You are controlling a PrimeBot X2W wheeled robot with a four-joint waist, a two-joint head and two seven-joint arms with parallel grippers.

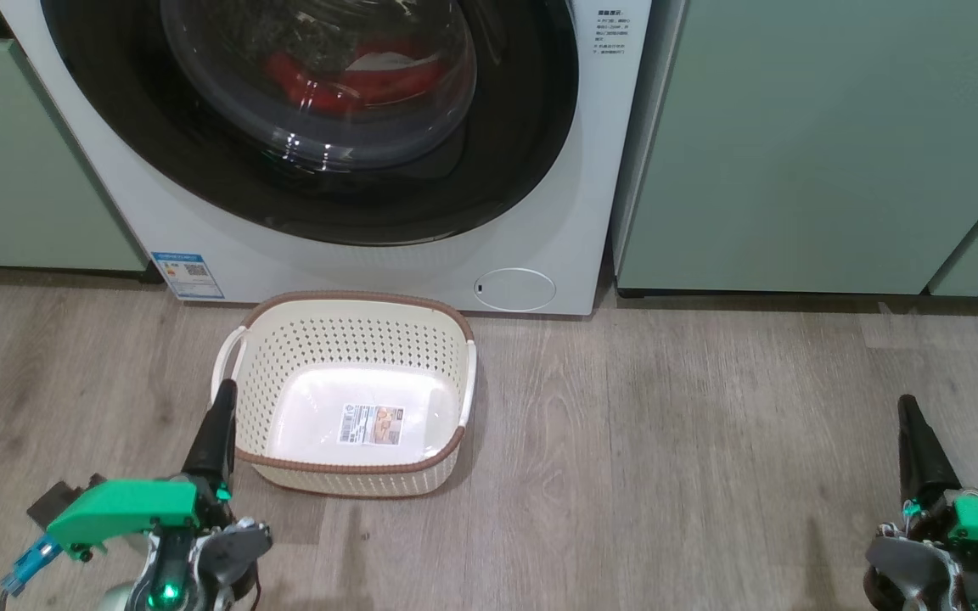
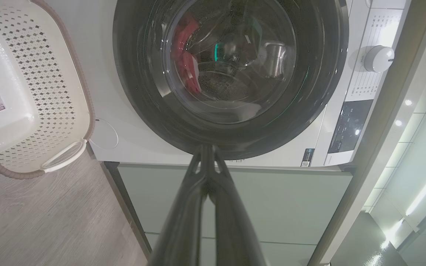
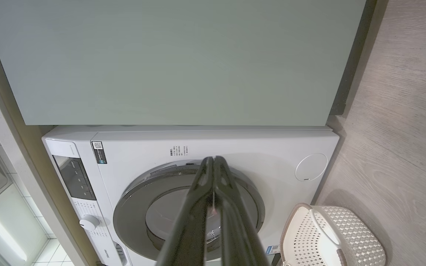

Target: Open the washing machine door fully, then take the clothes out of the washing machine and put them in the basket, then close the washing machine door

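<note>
The white washing machine [image 1: 540, 212] stands ahead, and its round black washing machine door [image 1: 523, 127] lies against the front or close to it. The red clothes [image 1: 387, 81] show through the glass porthole. The cream basket [image 1: 353, 297] sits on the floor just before the machine, holding just its label sticker. My left gripper [image 1: 225, 389] is shut and empty at the basket's left handle. My right gripper [image 1: 907, 400] is shut and empty, far right over bare floor. The left wrist view shows shut fingertips [image 2: 206, 147] below the door [image 2: 320, 55], the clothes [image 2: 185, 55] and the basket [image 2: 31, 55]. The right wrist view shows shut fingertips [image 3: 213, 159] before the door [image 3: 135, 207].
Pale green cabinets [image 1: 795, 144] flank the machine on both sides. The floor [image 1: 667, 441] is grey wood plank, open to the right of the basket. An oval service flap [image 1: 514, 288] and a blue label [image 1: 188, 274] sit low on the machine's front.
</note>
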